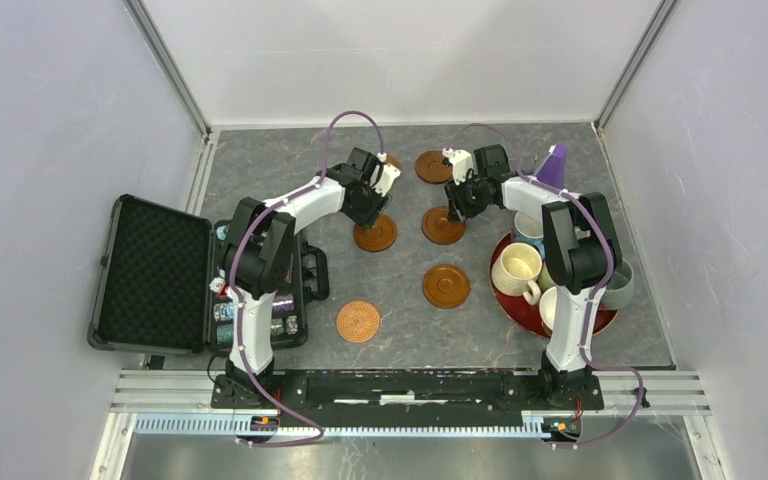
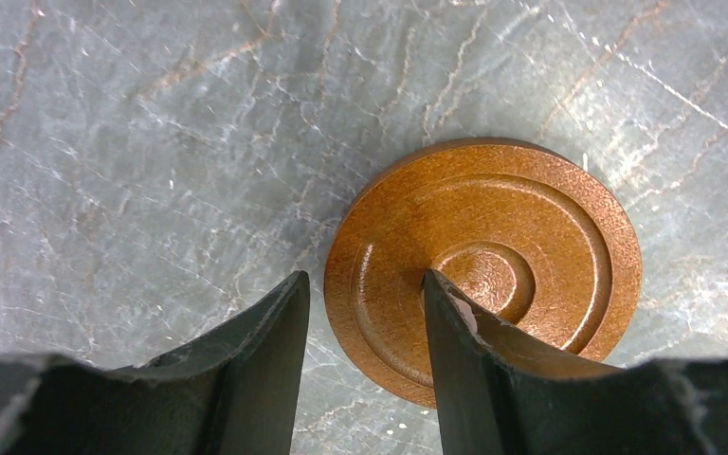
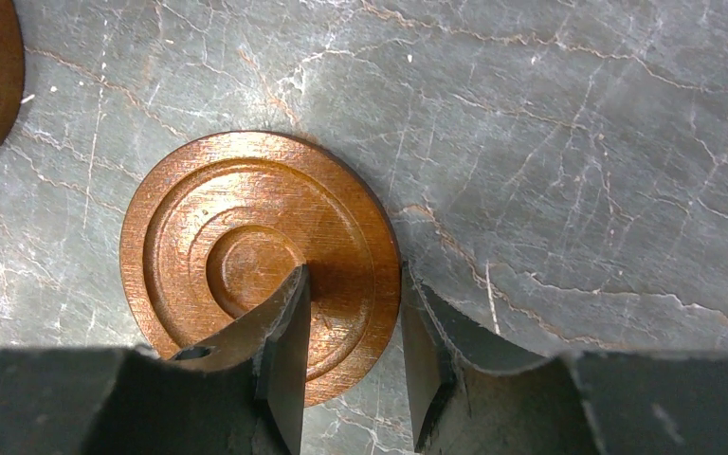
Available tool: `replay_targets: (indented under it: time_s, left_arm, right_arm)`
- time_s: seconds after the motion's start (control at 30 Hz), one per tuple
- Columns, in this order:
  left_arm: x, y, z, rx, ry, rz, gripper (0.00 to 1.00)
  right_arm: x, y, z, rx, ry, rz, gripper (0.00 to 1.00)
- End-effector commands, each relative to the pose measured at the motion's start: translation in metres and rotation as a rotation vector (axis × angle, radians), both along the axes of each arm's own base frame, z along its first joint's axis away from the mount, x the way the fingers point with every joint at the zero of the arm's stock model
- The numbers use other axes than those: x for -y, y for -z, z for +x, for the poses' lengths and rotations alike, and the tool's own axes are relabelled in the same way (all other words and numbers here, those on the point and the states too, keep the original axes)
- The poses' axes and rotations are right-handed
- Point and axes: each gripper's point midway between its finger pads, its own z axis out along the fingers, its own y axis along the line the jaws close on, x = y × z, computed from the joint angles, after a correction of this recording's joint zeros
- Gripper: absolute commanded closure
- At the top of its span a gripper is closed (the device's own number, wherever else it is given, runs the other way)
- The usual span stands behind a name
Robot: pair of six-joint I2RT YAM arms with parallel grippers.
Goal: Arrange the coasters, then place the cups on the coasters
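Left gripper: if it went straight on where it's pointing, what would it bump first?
The coaster. The left gripper points down with the coaster's rim between its fingers, probably touching it; the table lies right underneath.

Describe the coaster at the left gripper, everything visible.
The coaster is a round brown wooden disc with a raised rim, a concentric groove and a raised centre ring. It looks to lie flat on the grey marbled table. The left gripper is shut on its rim: one finger outside the edge, one on the inner face.
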Motion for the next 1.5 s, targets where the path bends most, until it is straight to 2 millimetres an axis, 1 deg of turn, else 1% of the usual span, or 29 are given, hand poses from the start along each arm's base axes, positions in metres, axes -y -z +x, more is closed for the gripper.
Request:
replay_targets:
  time_s: [0.0, 0.07, 0.13, 0.27, 0.4, 0.57, 0.7, 0.83, 0.9, 1.0, 1.17, 1.3, 1.37, 1.43, 1.47]
  left_arm:
    - [0.005, -0.008, 0.022, 0.050, -0.039, -0.019, 0.45]
    - [0.005, -0.009, 0.023, 0.051, -0.040, -0.020, 0.45]
    - [0.012, -0.010, 0.020, 0.035, -0.023, -0.051, 0.44]
    - [0.014, -0.008, 0.019, 0.022, -0.040, -0.067, 0.44]
    - [0.017, -0.004, 0.022, 0.008, -0.063, -0.077, 0.44]
    - [0.021, -0.003, 0.030, 0.014, -0.077, -0.082, 0.44]
    - [0.021, -0.004, 0.039, 0.030, -0.085, -0.079, 0.44]
    - [0.022, -0.004, 0.044, 0.034, -0.087, -0.083, 0.44]
    - [0.023, -0.006, 0.045, 0.036, -0.086, -0.089, 0.44]
    - [0.026, -0.011, 0.045, 0.035, -0.082, -0.100, 0.42]
    - [0.026, -0.027, 0.047, 0.060, -0.077, -0.114, 0.36]
    - [0.028, -0.058, 0.049, 0.093, -0.068, -0.156, 0.27]
    - [0.029, -0.076, 0.043, 0.100, -0.041, -0.186, 0.21]
    - [0.026, -0.096, 0.031, 0.114, 0.002, -0.219, 0.16]
    - [0.024, -0.096, 0.020, 0.103, 0.031, -0.232, 0.13]
  right_arm:
    - [-0.015, 0.023, -0.019, -0.104, -0.018, -0.008, 0.62]
    - [-0.016, 0.021, -0.019, -0.102, -0.023, -0.004, 0.62]
    - [-0.017, 0.021, -0.019, -0.102, -0.026, -0.003, 0.61]
    - [-0.017, 0.020, -0.016, -0.092, -0.036, -0.005, 0.61]
    - [-0.015, 0.021, -0.004, -0.072, -0.032, -0.031, 0.61]
    - [-0.012, 0.017, 0.018, -0.038, -0.009, -0.045, 0.61]
    - [-0.012, 0.017, 0.021, -0.034, -0.015, -0.050, 0.61]
    - [-0.007, 0.016, 0.024, -0.029, -0.004, -0.055, 0.61]
    - [-0.006, 0.013, 0.029, -0.021, 0.002, -0.051, 0.60]
    - [-0.009, 0.004, 0.033, -0.005, -0.012, -0.033, 0.58]
    - [-0.020, -0.016, 0.038, 0.031, -0.041, 0.016, 0.55]
    - [-0.027, -0.037, 0.037, 0.060, -0.072, 0.061, 0.50]
    - [-0.028, -0.051, 0.033, 0.083, -0.102, 0.065, 0.46]
    - [-0.028, -0.064, 0.026, 0.112, -0.142, 0.069, 0.39]
    - [-0.027, -0.070, 0.019, 0.129, -0.167, 0.070, 0.35]
